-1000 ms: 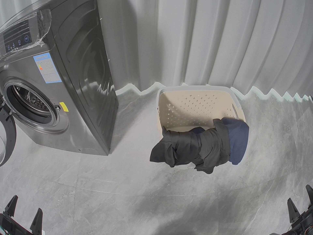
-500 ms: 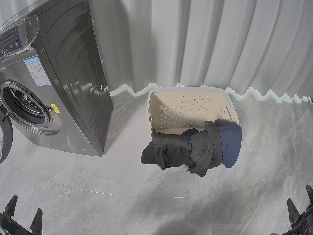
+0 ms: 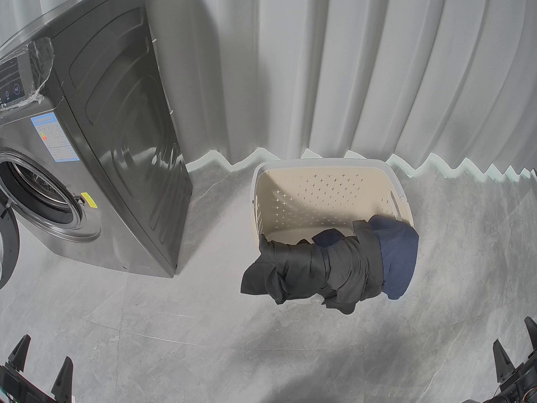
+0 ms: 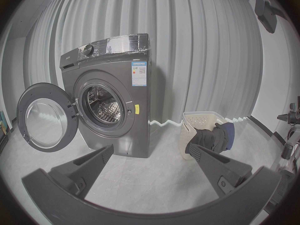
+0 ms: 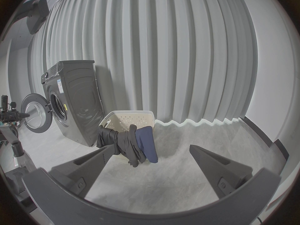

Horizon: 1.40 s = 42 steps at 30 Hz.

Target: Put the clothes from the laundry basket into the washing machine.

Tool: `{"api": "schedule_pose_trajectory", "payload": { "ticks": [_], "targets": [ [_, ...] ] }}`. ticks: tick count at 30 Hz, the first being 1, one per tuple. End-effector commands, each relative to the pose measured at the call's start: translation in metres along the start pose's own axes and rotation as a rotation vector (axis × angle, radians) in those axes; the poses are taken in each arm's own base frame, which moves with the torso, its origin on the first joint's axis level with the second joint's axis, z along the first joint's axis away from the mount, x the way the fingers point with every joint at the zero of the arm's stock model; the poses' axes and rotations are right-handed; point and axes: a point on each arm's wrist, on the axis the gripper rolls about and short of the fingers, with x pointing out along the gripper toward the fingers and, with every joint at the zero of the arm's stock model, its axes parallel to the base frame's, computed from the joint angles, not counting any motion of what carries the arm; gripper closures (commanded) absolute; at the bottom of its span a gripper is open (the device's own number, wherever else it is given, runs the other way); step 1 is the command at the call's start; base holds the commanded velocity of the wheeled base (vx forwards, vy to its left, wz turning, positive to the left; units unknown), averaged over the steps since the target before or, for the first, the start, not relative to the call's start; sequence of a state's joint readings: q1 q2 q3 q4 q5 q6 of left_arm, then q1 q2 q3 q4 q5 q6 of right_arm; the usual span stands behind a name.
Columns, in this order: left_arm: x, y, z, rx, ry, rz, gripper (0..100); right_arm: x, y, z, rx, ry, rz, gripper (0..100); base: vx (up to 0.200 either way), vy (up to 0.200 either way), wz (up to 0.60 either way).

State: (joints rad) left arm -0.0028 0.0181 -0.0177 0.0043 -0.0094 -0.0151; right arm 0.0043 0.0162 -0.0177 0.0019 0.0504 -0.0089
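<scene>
Left gripper and right gripper both hang low, fingers spread wide, nothing held. Out on the grey floor the cream laundry basket sits near the washing machine, whose door stands open. A crumpled black garment and a navy garment slump over the basket's near rim, half spilling out. Since a second ago the head camera has swung, sliding the washer towards the left edge, and the clothes lie as they did.

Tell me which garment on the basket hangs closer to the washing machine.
The black garment; the blue one hangs at the basket's other end, away from the washing machine.
</scene>
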Motion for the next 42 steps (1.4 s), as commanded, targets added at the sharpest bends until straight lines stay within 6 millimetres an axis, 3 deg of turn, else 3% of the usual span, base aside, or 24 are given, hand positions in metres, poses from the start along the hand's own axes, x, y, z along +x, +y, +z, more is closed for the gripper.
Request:
{"api": "schedule_pose_trajectory", "payload": {
  "ticks": [1,6,26,27,28,29,30,33,38,40,42],
  "targets": [
    [0.000,0.000,-0.005,0.000,-0.002,0.000,0,0.000,0.000,-0.005,0.000,0.000,0.001,0,0.000,-0.200,0.00],
    [0.000,0.000,-0.005,0.000,-0.002,0.000,0,0.000,0.000,-0.005,0.000,0.001,-0.001,0,0.000,-0.200,0.00],
    [0.000,0.000,-0.005,0.003,-0.002,0.000,0,0.000,0.000,-0.004,-0.004,-0.010,-0.001,0,0.000,0.000,0.00],
    [0.000,0.000,-0.005,0.003,0.000,0.000,0,-0.001,0.000,0.001,-0.010,-0.037,0.003,0,0.000,0.000,0.00],
    [0.000,0.000,-0.005,0.003,-0.002,0.000,0,-0.006,0.000,0.019,-0.013,-0.114,0.002,0,0.000,0.000,0.00],
    [0.000,0.000,-0.005,0.003,-0.002,0.000,0,-0.006,0.000,0.019,-0.013,-0.114,0.002,0,0.000,0.000,0.00],
    [0.000,0.000,-0.005,0.003,-0.002,0.000,0,-0.011,0.001,0.044,-0.008,-0.163,-0.001,0,0.000,0.000,0.00],
    [0.000,0.000,-0.005,0.003,-0.002,0.000,0,0.005,-0.001,0.062,-0.001,-0.042,0.011,0,0.000,0.000,0.00],
    [0.000,0.000,-0.005,0.003,-0.002,0.000,0,0.046,-0.002,0.066,0.014,0.198,0.031,0,0.000,0.000,0.00],
    [0.000,0.000,-0.005,0.003,-0.002,0.000,0,0.051,-0.002,0.066,0.015,0.221,0.033,0,0.000,0.000,0.00],
    [0.000,0.000,-0.005,0.003,-0.002,0.000,0,0.090,-0.004,0.069,0.030,0.304,0.032,0,0.000,0.000,0.00]
  ]
}}
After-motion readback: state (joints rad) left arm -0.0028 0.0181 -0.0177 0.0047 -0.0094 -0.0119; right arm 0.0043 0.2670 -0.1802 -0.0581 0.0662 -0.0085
